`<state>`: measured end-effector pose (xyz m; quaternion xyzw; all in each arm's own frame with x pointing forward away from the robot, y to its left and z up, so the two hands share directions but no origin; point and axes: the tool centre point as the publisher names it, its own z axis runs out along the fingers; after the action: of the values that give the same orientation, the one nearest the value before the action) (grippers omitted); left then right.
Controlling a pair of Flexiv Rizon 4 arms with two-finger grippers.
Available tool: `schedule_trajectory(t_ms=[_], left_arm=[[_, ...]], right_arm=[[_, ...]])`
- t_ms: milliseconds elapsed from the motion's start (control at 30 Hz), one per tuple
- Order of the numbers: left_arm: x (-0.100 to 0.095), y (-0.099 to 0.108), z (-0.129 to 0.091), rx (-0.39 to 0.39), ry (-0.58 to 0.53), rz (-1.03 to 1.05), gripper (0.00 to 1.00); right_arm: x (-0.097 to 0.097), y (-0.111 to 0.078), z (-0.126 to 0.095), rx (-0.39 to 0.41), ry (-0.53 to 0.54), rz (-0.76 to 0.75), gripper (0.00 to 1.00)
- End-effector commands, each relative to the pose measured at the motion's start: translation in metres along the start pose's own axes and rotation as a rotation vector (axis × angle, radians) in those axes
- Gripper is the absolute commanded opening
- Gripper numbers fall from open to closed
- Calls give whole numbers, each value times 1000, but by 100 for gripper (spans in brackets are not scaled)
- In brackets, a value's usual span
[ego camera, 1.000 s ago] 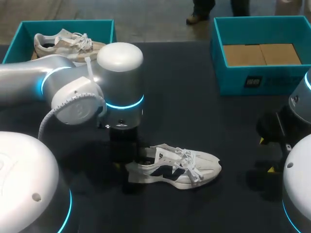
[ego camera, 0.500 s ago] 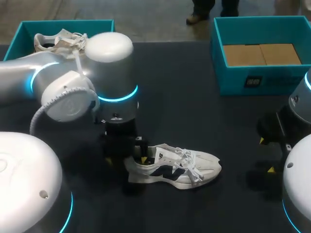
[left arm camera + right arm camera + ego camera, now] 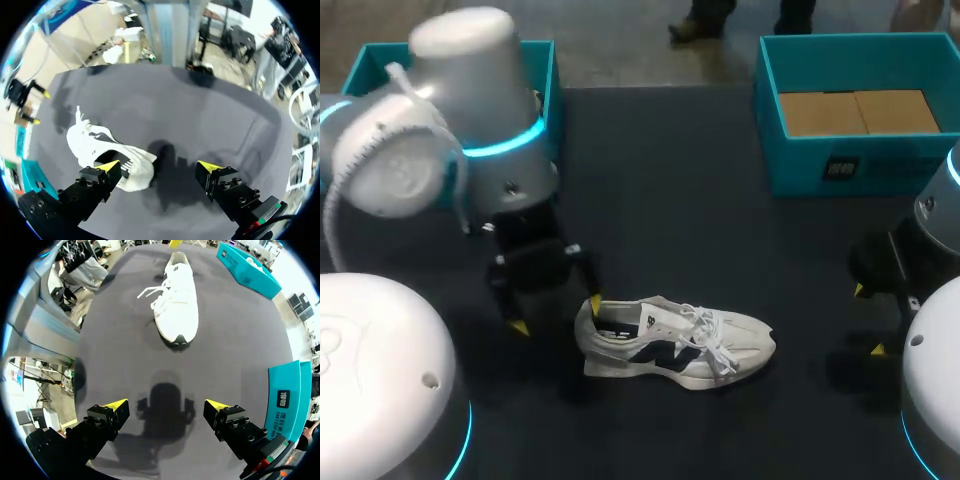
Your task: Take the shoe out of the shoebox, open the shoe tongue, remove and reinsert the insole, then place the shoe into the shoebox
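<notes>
On the bench [image 3: 700, 200], the shoe [image 3: 675, 342] is set upright. Light and soft-sided, it is judged best pinched at the firmer heel collar, beside which the left hand [image 3: 558, 315] is spread wide.

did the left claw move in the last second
Yes. The left claw has pulled back from the heel of the shoe, going left and toward the left shoebox; the shoe lies where it was.
</notes>
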<state>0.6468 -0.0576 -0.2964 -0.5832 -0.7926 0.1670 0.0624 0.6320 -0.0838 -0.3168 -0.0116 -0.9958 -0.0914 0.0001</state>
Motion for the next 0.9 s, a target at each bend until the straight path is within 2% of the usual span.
schedule_trajectory(t_ms=[33,233,500,900], left_arm=[[26,0,-16,39,-84,-53,100],[46,-4,-35,108,-162,-193,100],[80,3,-57,260,-272,-283,100],[80,3,-57,260,-272,-283,100]], right_arm=[[2,0,0,1,-2,1,100],[2,0,0,1,-2,1,100],[2,0,0,1,-2,1,100],[2,0,0,1,-2,1,100]])
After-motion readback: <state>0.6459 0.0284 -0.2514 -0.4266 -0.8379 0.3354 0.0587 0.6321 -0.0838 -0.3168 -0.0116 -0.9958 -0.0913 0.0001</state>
